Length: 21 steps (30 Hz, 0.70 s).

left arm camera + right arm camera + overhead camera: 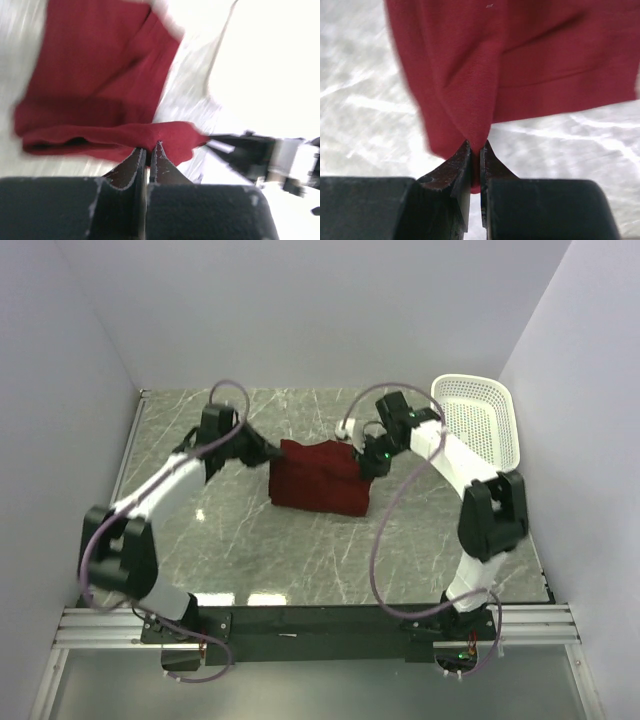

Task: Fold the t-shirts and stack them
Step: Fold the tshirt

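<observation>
Worktop (300,560) of grey marbled stone carries everything. A white basket (480,425) is standing flat, open side up, near the wall out beyond the right claw (366,462), well apart from the cloth. Between the two claws is the dark red shirt (318,480), already doubled into a rough rectangle. Its upper edge is slung from one claw to the other, and the rest lies on the stone below the tips. The left claw (268,453) is closed to almost nothing on the shirt's left end, and its own wrist view shows a rolled hem sitting right at the tips. The right claw is likewise pinched tight, with a fold of red cloth caught between its fingers (462,165) and spreading away from them over the stone.

By my reading the step in hand is a fold: carrying the gripped edge across to lay it over the rest of the shirt. To do it well, both claws should travel together at one height and one pace, so the edge between them runs taut and straight rather than sagging or twisting. The left pinch looks shallow, so a sharp tug could pull the cloth free. Lower the edge until it rests on the layer beneath, line it up, and only then let go.
</observation>
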### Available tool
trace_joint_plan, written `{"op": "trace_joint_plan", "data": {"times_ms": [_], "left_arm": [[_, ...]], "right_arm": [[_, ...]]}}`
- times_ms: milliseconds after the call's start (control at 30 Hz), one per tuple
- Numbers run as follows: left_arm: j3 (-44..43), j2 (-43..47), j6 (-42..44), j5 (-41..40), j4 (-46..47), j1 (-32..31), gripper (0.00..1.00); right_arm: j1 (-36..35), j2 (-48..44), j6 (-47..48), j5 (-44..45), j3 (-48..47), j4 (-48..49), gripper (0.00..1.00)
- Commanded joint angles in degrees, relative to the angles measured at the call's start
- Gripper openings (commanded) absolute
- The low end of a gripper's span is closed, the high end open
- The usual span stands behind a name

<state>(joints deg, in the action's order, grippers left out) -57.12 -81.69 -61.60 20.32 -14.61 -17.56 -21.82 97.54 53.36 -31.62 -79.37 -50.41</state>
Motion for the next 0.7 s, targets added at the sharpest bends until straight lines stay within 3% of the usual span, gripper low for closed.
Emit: {"op": "trace_joint_plan", "data": {"times_ms": [0, 133, 367, 467, 667], "left_arm": [[-11.3, -11.8, 4.7, 2.5, 3.4, 3.3, 0.00], [-26.0, -25.4, 6.0, 6.0, 1.3, 4.4, 0.01], [-35.8, -38.4, 5.9, 8.2, 1.9, 5.8, 0.00], [-38.3, -41.6, 6.1, 9.7, 2.6, 6.0, 0.00], [-43.4, -46.3, 7.0, 10.0, 1.5, 6.2, 0.01]], "right_arm": [[1.8, 10.8, -6.2, -1.3, -11.7, -2.6, 0.00], [3.3, 21.5, -13.3, 1.3, -27.8, -1.5, 0.00], [3.8, 31.0, -21.8, 7.2, -42.1, 0.0, 0.00], [4.6, 31.7, -24.3, 8.5, -41.6, 1.7, 0.00], [5.8, 27.6, -26.6, 10.5, -31.9, 9.2, 0.00]]}}
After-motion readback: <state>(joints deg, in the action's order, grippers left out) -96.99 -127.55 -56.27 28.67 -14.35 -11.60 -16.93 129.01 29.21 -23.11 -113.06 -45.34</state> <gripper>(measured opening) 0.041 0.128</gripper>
